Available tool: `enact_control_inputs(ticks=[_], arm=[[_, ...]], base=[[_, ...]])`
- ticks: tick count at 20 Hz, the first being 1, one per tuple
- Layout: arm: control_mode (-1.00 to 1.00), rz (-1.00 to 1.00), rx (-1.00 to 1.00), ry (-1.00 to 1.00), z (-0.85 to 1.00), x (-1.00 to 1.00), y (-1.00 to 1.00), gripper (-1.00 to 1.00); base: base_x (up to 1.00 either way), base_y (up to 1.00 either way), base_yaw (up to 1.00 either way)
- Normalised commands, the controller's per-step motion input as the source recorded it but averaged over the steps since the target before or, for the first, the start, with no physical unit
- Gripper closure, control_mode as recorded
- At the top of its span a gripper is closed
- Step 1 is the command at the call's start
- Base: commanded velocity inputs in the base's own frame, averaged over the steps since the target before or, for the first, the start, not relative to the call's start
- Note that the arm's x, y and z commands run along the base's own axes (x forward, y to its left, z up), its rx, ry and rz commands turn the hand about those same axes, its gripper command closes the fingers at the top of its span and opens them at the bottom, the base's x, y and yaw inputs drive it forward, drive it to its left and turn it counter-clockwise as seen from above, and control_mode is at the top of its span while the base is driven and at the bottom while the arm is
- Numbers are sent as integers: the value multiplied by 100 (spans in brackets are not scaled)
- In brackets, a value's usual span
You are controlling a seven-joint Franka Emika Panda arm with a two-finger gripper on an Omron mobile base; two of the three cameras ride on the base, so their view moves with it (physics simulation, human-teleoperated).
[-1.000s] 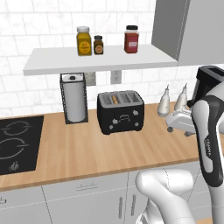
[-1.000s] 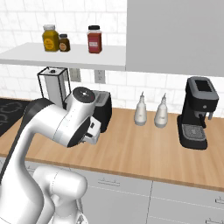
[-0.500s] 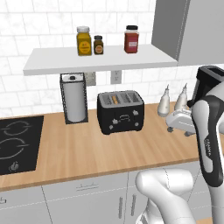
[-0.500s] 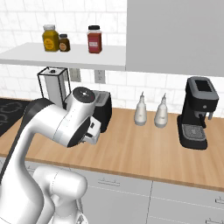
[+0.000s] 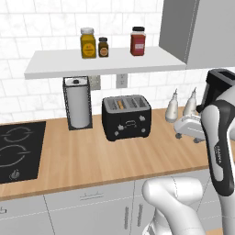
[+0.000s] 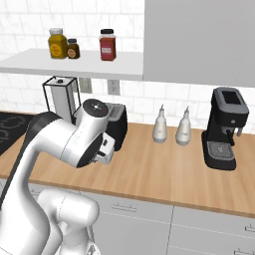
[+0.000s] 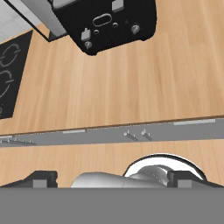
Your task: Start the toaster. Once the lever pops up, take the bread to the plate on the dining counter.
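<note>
Counter (image 5: 92,160); toaster (image 6: 117,130) half hidden

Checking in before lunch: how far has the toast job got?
The toaster has been started. The pale tan bread slice sits in a slot of the black boxy toaster. The open gripper is well back from the toaster's front. Waiting for the lever to pop up and carrying the bread away remain.
</note>
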Motion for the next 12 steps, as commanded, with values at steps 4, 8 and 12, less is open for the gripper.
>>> enact_control_inputs(ticks=[4,8,12], arm=[[-100,0,0,0,0,0,0,-100],[-100,0,0,0,0,0,0,-100],[-100,0,0,0,0,0,0,-100]], base=[[0,0,0],[0,0,0],[0,0,0]])
